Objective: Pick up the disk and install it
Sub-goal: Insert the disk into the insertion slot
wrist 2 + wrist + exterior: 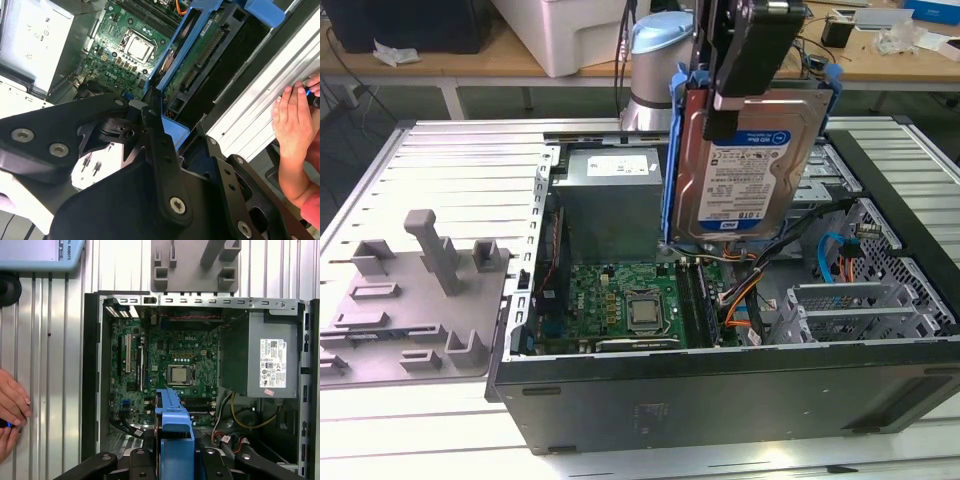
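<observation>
The disk [748,172], a silver drive with a blue-and-white label in a blue carrier, hangs on edge above the open computer case [720,385]. My gripper [730,105] is shut on its upper end, black fingers clamping the carrier. In the second wrist view the disk's green circuit side [192,70] runs away from my gripper [157,122], over the motherboard. In the first wrist view the blue carrier edge [174,422] sticks out from my gripper [175,460], above the case's inside.
Inside the case lie a green motherboard [620,300], a grey power supply box [610,200] and metal drive bays with cables [860,310]. A grey fixture plate [410,300] sits at the exterior view's left. A person's hand [292,115] rests on the table beside the case.
</observation>
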Tool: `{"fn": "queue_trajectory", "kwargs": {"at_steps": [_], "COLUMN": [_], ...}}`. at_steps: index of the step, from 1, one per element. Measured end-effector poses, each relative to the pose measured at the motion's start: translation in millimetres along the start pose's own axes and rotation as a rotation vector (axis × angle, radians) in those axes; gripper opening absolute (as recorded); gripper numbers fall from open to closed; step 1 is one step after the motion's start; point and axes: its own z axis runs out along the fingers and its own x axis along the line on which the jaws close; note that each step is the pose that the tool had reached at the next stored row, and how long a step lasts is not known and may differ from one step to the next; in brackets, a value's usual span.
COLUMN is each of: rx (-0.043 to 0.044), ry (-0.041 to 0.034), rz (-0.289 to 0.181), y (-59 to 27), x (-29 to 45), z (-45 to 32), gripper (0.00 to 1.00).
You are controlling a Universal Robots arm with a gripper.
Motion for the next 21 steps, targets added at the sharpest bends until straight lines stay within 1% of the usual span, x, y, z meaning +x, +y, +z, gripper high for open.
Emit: {"fn": "queue_trajectory", "kwargs": {"at_steps": [4, 9, 13, 19, 21], "rx": [0.0000, 0.0002, 0.0003, 0.0003, 0.0003], "ry": [-0.0036, -0.0102, -0.0156, -0.0173, -0.0188], "rz": [0.000, 0.000, 0.000, 0.000, 0.000], "y": [-6.6, -16.9, -26.7, -31.8, -36.8], "x": [2.6, 7.4, 14.0, 23.0, 27.6], "z": [-0.1, -0.2, -0.2, -0.2, -0.1], "gripper": [0.37, 0.37, 0.37, 0.37, 0.37]}}
